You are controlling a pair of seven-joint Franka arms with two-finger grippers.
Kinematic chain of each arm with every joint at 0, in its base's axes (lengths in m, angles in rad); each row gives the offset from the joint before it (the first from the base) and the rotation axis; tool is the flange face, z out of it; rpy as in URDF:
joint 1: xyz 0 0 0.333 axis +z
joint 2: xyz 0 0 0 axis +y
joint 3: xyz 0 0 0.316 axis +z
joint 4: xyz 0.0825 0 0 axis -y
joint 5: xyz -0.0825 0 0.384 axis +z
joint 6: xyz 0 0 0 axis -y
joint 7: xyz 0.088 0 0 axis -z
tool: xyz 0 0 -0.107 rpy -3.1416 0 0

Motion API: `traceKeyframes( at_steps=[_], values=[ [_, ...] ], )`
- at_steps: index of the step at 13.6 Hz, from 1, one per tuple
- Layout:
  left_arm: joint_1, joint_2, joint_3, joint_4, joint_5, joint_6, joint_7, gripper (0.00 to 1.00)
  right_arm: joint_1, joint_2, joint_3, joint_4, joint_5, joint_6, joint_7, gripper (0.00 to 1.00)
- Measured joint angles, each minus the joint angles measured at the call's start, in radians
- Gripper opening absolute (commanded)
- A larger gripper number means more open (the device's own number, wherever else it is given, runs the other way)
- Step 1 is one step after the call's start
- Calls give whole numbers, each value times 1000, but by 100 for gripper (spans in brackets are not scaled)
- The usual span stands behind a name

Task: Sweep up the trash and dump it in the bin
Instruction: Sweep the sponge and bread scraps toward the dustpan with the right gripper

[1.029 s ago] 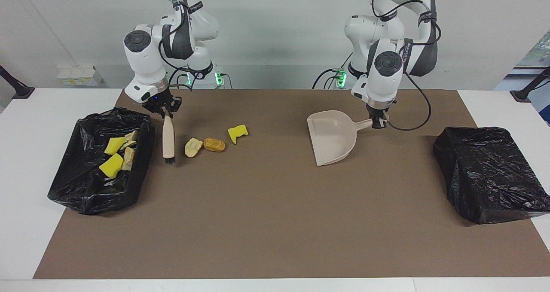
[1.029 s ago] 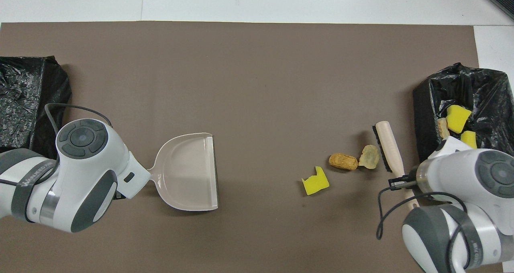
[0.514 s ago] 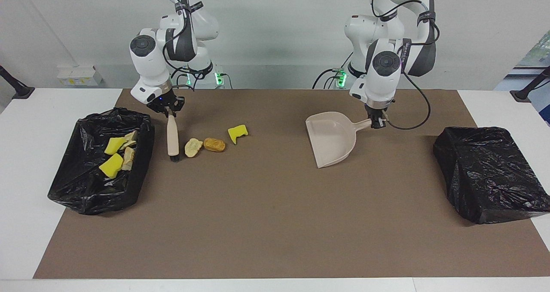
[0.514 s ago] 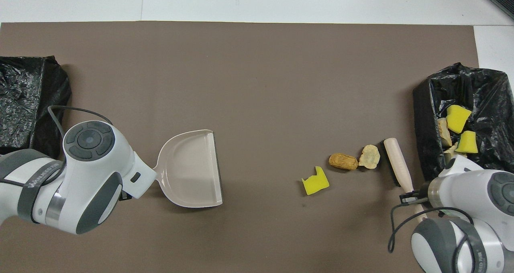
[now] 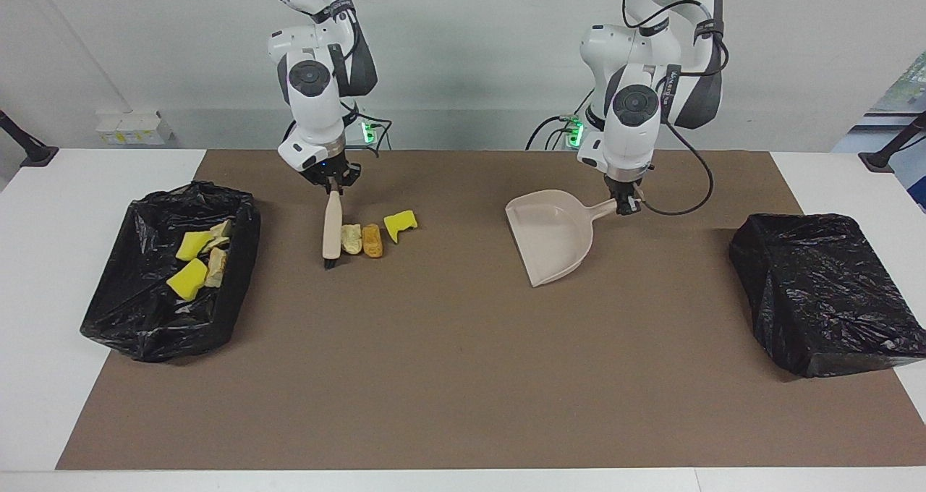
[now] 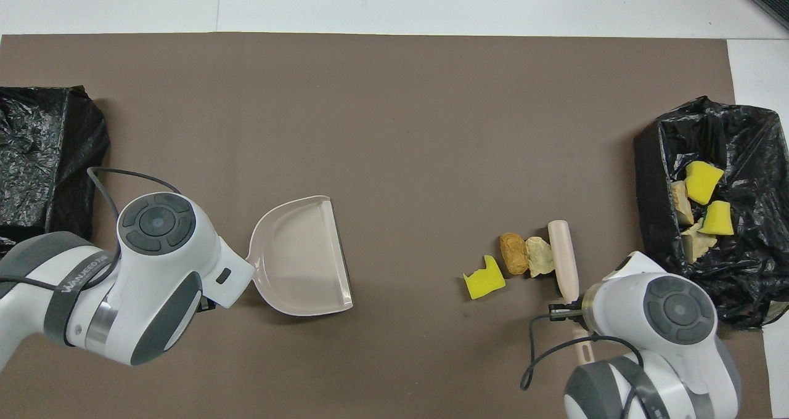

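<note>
Three pieces of trash lie in a row on the brown mat: a yellow sponge chunk (image 5: 400, 225) (image 6: 484, 278), a brown lump (image 5: 372, 240) (image 6: 512, 253) and a pale lump (image 5: 351, 239) (image 6: 539, 256). The beige brush (image 5: 332, 235) (image 6: 563, 259) rests against the pale lump. My right gripper (image 5: 332, 187) is shut on the brush's handle. Toward the left arm's end, my left gripper (image 5: 628, 204) is shut on the handle of the beige dustpan (image 5: 550, 235) (image 6: 305, 256), whose open lip faces the trash. The black-lined bin (image 5: 145, 325) (image 6: 653, 160) holds several more scraps (image 5: 195, 260) (image 6: 703, 182).
A second black bag-covered box (image 5: 825, 289) (image 6: 37, 148) sits at the left arm's end of the mat. Bare brown mat (image 5: 463, 362) stretches between the dustpan and the trash and over the half farther from the robots.
My right gripper has swept the brush toward the dustpan, pushing the two lumps together up to the yellow sponge. The left arm has shifted the dustpan slightly toward the trash.
</note>
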Motion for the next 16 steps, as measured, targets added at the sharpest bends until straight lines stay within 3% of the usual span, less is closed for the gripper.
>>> traceKeyframes(
  at_steps=[6, 14, 16],
  values=[
    [-100, -28, -2, -51, 0, 0, -139, 0, 209, 57, 3, 20, 86, 51, 351, 0],
    [-133, -31, -2, -54, 0, 0, -177, 0, 450, 256, 7, 170, 219, 147, 641, 0],
    [-133, -31, -2, -54, 0, 0, -177, 0, 499, 306, 8, 223, 328, 167, 640, 0]
  ],
)
